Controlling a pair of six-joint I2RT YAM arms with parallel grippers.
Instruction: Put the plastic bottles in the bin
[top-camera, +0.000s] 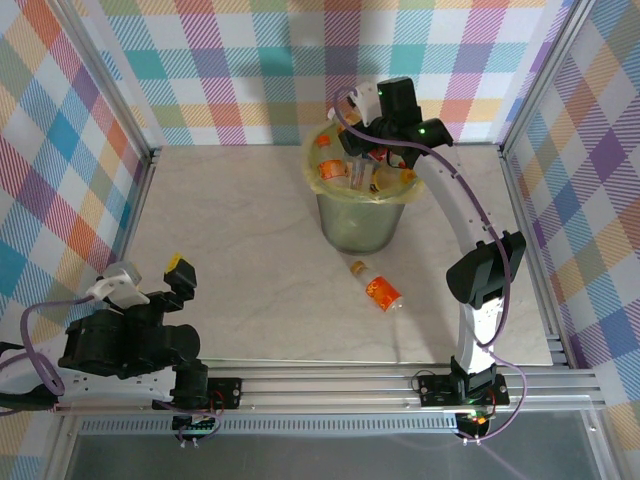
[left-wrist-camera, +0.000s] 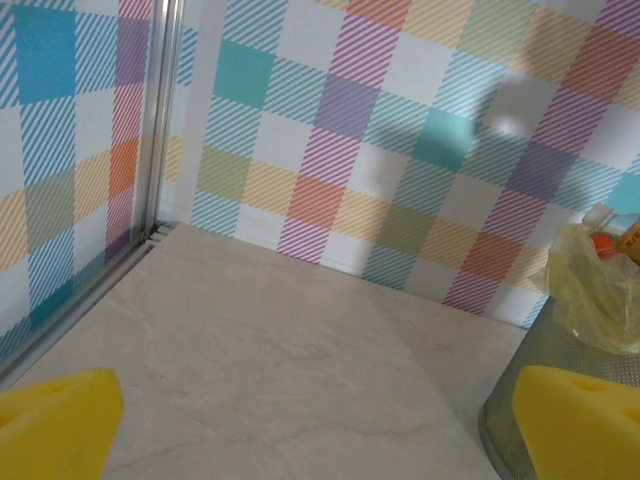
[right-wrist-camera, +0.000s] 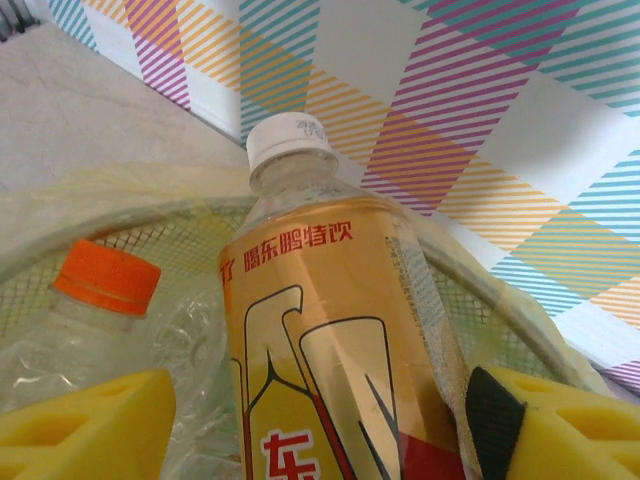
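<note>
The bin (top-camera: 361, 226) stands at the middle back of the table, its yellowish liner holding several plastic bottles (top-camera: 331, 168). My right gripper (top-camera: 366, 138) hangs over its rim. In the right wrist view a white-capped bottle with a yellow label (right-wrist-camera: 330, 330) lies between the pads of that gripper (right-wrist-camera: 320, 430). The right pad touches it, and a gap shows at the left pad, so the jaws stand open. An orange-capped clear bottle (right-wrist-camera: 105, 285) lies beside it inside the bin (right-wrist-camera: 200, 238). One more bottle (top-camera: 376, 289), with an orange label, lies on the table in front of the bin. My left gripper (top-camera: 150, 278) rests open at the near left.
Metal frame rails run along the table's left (top-camera: 120, 215) and right (top-camera: 530, 240) sides, backed by checked walls. In the left wrist view, bare tabletop (left-wrist-camera: 300, 350) stretches between the open left gripper (left-wrist-camera: 320, 430) and the back wall, with the bin (left-wrist-camera: 560, 345) at right.
</note>
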